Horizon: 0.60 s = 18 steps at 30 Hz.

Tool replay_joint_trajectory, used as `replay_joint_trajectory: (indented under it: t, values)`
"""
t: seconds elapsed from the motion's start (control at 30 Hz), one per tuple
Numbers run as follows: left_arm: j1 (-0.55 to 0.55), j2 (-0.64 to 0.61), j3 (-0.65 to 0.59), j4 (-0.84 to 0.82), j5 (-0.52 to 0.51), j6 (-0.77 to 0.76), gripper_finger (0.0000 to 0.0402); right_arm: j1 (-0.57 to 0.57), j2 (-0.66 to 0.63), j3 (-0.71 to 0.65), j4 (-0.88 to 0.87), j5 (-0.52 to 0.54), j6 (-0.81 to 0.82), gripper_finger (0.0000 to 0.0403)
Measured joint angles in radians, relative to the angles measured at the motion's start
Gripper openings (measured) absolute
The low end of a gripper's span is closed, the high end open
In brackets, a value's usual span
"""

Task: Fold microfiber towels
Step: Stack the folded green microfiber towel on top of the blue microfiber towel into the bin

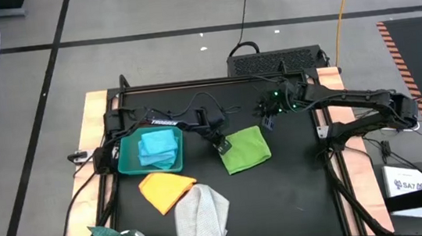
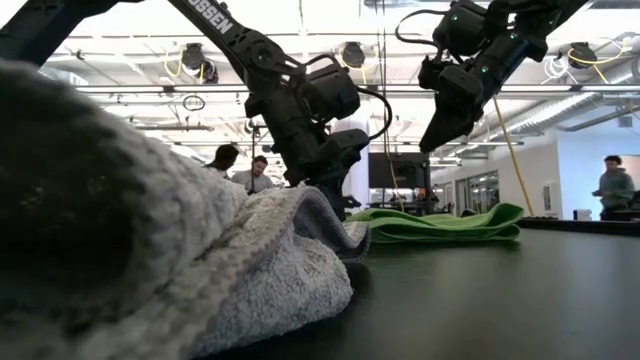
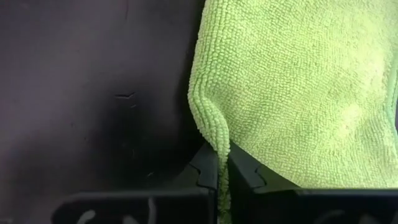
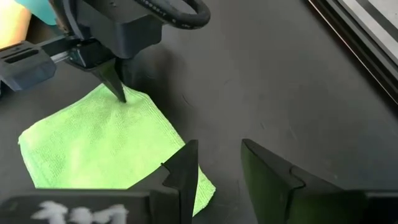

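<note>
1. Left gripper was clamped on the edge of the lime green towel, pinching a ridge of cloth at its corner nearest the teal bin.
2. Right gripper hung above the mat just past the towel's far corner, fingers apart, holding nothing.
3. Lime green towel lay folded mid-table. The light blue towel sat in the bin; orange-yellow towel and light grey towel lay nearer the front.
</note>
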Motion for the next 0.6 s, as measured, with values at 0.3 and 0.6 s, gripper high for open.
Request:
replay_joint_trajectory:
  t: [0.3,0.6]
  values:
    - [-0.008,-0.005,0.0,0.012,0.015,-0.046,0.0004,0.0,0.0,0.0,0.001,0.0,0.0,0.0116]
    - [0.013,-0.05,0.0,-0.008,-0.033,-0.078,0.0002,0.003,0.0,0.0,-0.003,-0.017,0.022,0.0116]
